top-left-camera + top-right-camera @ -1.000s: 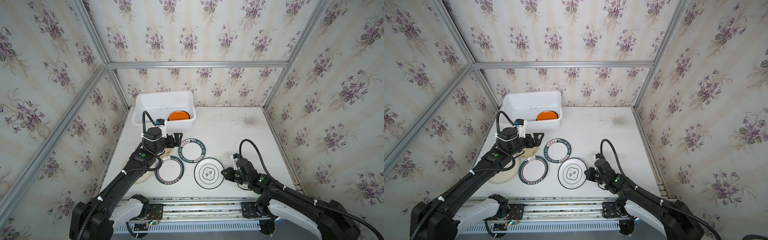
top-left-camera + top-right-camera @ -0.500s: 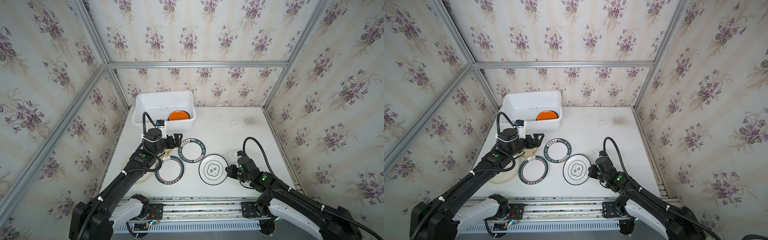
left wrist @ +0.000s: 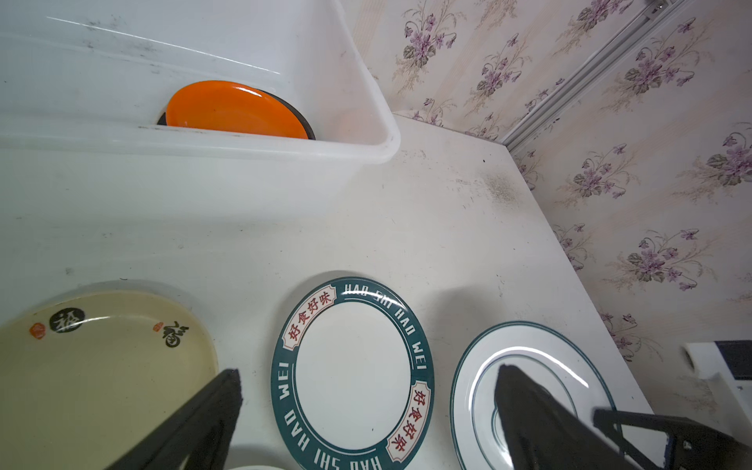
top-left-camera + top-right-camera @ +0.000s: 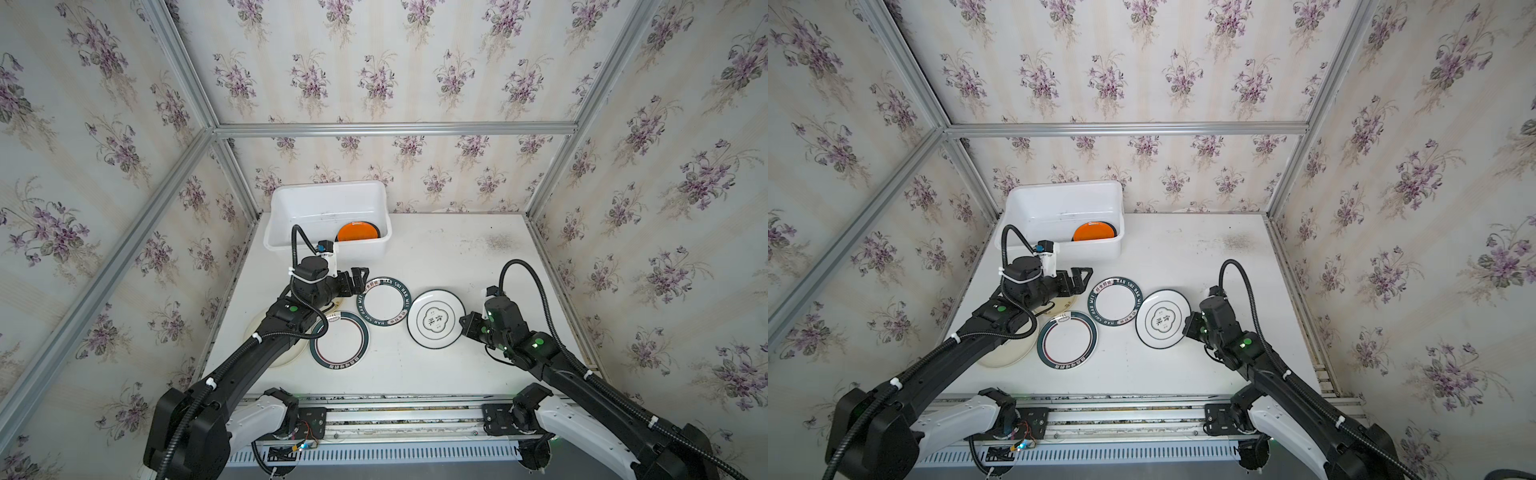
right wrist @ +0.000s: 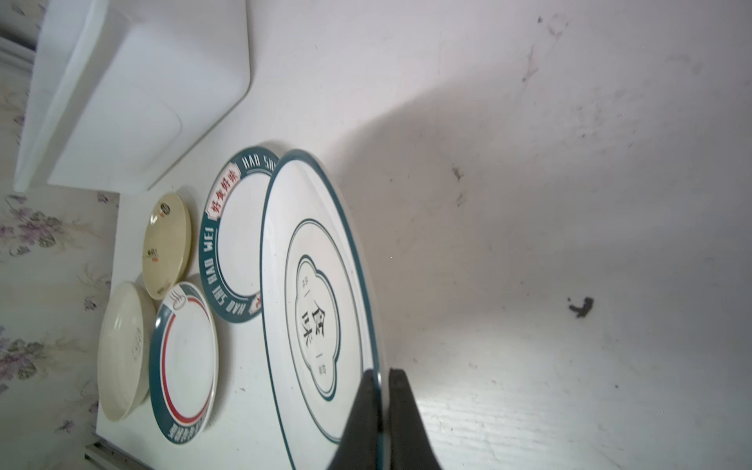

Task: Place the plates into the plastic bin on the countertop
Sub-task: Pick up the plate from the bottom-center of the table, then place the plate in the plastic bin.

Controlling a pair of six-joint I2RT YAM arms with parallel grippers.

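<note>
Lifted and carried rearward since the earlier frame, the clover-marked plate (image 4: 435, 319) hangs tilted over the countertop (image 4: 457, 249), pinched at its rim by the right gripper (image 5: 380, 376). The left gripper (image 4: 360, 279) gapes empty. With the plastic bin (image 4: 328, 189) well apart, this edge pinch may let the plate pivot or slip.

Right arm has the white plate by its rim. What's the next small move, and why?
Probably lift the white plate a little higher, then start it toward the bin. The right gripper is shut on its rim and holds it tilted, but the lettered plate and the open left gripper sit on the way to the bin, so clearance likely comes first.
</note>
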